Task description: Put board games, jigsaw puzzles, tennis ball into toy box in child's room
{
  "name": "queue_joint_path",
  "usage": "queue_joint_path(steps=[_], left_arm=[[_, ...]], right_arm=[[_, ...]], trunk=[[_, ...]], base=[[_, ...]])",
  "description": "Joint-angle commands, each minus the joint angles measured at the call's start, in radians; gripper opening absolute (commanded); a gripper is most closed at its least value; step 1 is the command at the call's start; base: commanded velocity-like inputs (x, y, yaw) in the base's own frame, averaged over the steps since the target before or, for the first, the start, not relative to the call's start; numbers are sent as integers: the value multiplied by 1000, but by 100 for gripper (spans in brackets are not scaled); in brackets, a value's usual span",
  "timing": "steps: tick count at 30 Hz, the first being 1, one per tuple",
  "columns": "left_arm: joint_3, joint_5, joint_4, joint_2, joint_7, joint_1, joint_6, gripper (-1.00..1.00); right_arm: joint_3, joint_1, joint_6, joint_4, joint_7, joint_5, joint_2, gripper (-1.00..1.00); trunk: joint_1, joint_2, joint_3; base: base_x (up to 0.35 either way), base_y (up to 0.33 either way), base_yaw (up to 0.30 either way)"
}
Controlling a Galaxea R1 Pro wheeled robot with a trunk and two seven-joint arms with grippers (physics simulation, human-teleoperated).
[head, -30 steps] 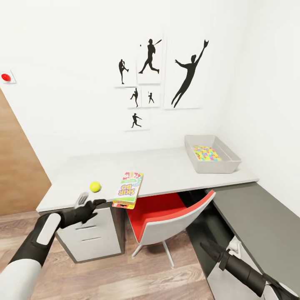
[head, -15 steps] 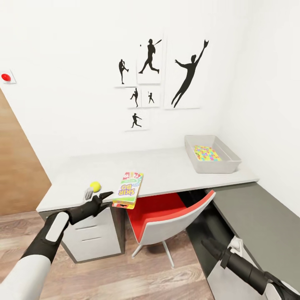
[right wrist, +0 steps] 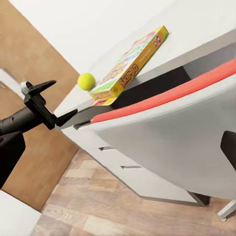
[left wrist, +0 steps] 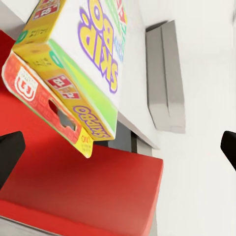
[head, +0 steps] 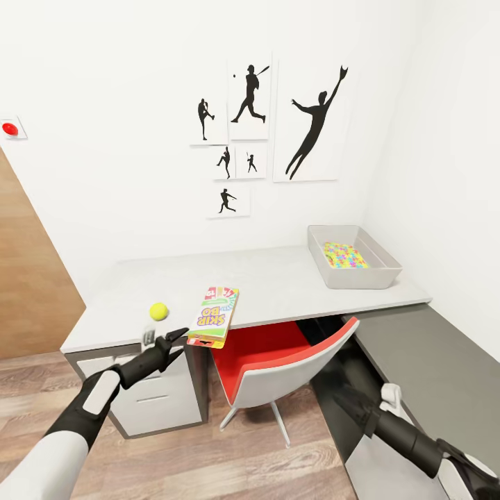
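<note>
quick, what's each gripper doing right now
Left gripper: open, empty, just short of the board game.
Right gripper: open, empty, low by the chair.

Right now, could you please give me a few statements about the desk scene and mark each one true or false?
1. The yellow-green tennis ball lies inside the shallow grey toy box. False: it sits on the pale grey table, near the front edge.
2. The green-white Skip-Bo game box overhangs the table's front edge. True.
3. The left tool grips the ball. False: it is open, apart from the ball.
4. A multicoloured jigsaw puzzle lies in the toy box. True.
5. The red-seated chair stands beside the bed. False: it is tucked under the table.
</note>
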Motion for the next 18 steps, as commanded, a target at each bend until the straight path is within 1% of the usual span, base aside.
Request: queue_joint_path(steps=[1,8,14,18], left_arm=[[3,2,2,0,-4,0,4,100],[3,3,14,-1,-10,1,-1,100],[5,2,49,-2,-9,1,-4,100],[5,2,57,-2,-9,1,-5,100]], right_arm=[[0,-1,10,-1,2,-7,0,100],[1,-1,13,-3,0,-5,0,100],[1,-1,13,-4,0,-5,-1,100],[0,-1,13,-5,1,-6,-1,100]], trunk=[[0,-1,-1],[0,-1,-1],[0,-1,-1],[0,-1,-1]], base=[[0,0,0],[0,0,0],[0,0,0],[0,0,0]])
